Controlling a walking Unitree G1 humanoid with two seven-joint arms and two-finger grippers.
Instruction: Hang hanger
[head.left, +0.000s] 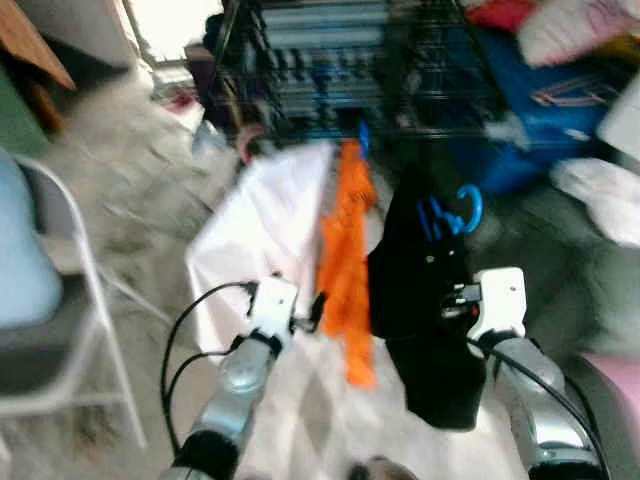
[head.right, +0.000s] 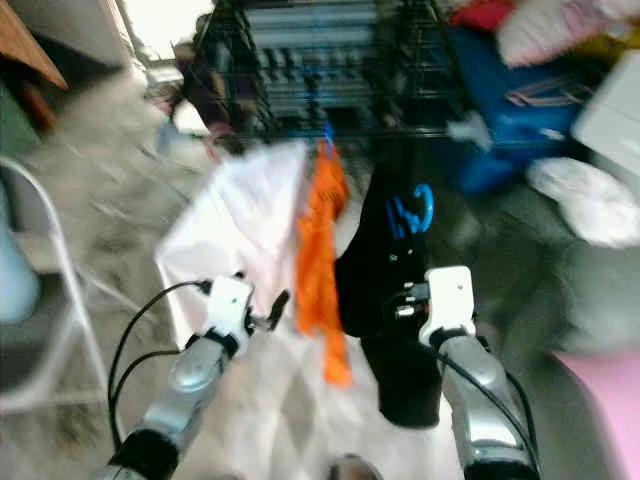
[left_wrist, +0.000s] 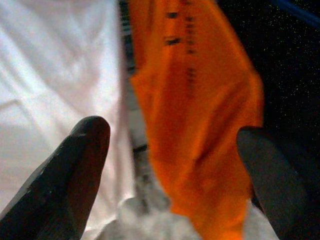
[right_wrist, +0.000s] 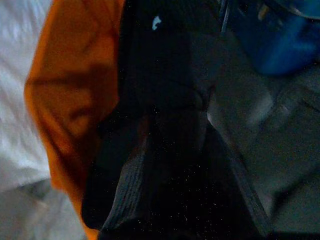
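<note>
Your right gripper (head.left: 452, 300) is clamped on the black garment (head.left: 425, 300), blue hanger (head.left: 455, 212) hook at 12 o'clock, left gripper (left_wrist: 170, 165) spread wide by the orange cloth (head.left: 345, 270); blur risks missing the rack (head.left: 350, 70).

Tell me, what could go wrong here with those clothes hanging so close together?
The right pincer is pressed into the black garment on its blue hanger, so it may snag cloth instead of the hook. The orange garment and white garment hang right beside it; the open left pincer could catch them. The head views are blurred, so aiming at the black wire rack may be off.
</note>
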